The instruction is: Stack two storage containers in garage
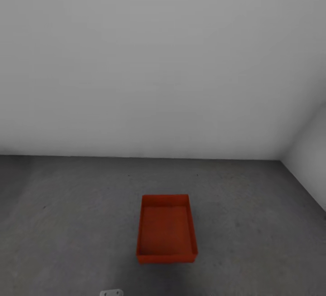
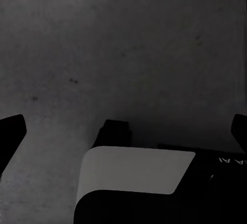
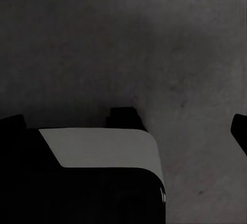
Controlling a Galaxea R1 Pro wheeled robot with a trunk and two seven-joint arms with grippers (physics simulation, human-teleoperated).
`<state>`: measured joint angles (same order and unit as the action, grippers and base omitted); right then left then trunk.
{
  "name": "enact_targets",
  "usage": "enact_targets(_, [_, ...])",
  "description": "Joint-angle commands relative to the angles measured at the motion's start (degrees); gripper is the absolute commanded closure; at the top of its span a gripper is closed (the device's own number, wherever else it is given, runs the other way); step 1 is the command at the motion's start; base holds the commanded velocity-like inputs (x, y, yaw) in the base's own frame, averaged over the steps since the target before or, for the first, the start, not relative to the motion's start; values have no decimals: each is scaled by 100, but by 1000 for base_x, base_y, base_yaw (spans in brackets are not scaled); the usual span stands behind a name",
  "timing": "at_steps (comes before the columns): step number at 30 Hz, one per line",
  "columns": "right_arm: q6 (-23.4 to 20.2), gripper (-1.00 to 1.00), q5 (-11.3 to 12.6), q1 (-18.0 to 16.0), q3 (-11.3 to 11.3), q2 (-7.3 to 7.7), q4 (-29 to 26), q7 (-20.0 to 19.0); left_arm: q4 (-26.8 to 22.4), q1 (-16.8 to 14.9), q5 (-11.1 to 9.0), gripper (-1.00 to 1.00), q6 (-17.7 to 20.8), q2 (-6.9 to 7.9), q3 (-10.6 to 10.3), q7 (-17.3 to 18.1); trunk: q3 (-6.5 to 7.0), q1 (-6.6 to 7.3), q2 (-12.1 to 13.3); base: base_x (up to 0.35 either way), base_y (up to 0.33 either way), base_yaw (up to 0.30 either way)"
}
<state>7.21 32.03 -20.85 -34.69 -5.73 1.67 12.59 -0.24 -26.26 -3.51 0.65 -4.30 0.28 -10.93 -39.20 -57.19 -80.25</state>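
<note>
- While the head camera looks down into a corner of the garage, one orange-red storage container (image 1: 166,229) sits on the dark grey concrete floor (image 1: 68,223), at about six o'clock in that view, its open top facing up.
- Its long sides run away from the camera, toward twelve o'clock, and its short near wall faces the robot.
- Nothing lies inside it that can be made out; its bottom shows a faint dark smudge.
- Behind it, toward twelve o'clock, a plain pale grey wall (image 1: 149,60) meets the floor, well apart from the container.
- A second pale wall (image 1: 310,146) comes in at about three o'clock, forming the corner with the first.
- A small white piece of the robot (image 1: 111,293) peeks in at the bottom edge, at about seven o'clock from the container and not touching it.
- Seen from the left wrist camera, the left gripper (image 2: 123,126) hangs over bare mottled floor, its two dark fingertips set wide apart at opposite edges of the picture with nothing between them, so it is spread wide and empty.
- Seen from the right wrist camera, the right gripper (image 3: 126,124) is likewise over bare floor, its dark fingertips at opposite edges, spread wide and holding nothing.
- Both wrist pictures also show part of the gripper's white and black body (image 2: 134,183) below the fingers.
</note>
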Motion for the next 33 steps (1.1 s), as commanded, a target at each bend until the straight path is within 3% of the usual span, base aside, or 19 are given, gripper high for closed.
enact_targets(1, [28, -100, 55, -6, -47, -9, 18, 1, -3, -1, -36, -100, 8, -1, -1, -14, -1, 0, -2, 0, 0, -248])
enact_targets(33, [8, -100, 50, -6, -47, -14, 18, -2, -3, -1, -27, -100, 5, 8, -9, -14, 93, 0, -2, 0, 0, -268])
